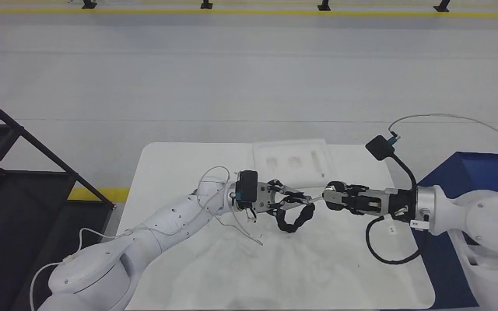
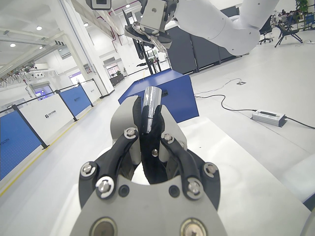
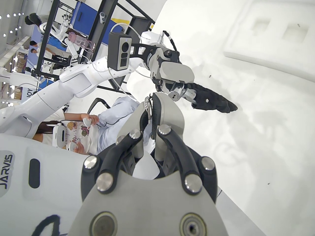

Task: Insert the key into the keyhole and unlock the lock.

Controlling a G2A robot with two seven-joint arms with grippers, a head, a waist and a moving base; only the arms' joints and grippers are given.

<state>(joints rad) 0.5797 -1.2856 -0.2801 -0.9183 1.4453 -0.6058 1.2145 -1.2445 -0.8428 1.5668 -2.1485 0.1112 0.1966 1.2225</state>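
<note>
Two grippers face each other above the table (image 1: 327,272). Left gripper (image 2: 147,108) is clamped on the cable lock (image 2: 151,99) at its chrome cylinder, with the keyhole (image 3: 175,96) facing outward. Right gripper (image 3: 151,109) pinches the key (image 2: 157,43), held near the keyhole and not inserted. Foam tray (image 1: 292,159) lies beyond.

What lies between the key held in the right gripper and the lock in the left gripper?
Nothing; the stretch is bare. In the left wrist view, open air separates the key from the lock's chrome end.
</note>
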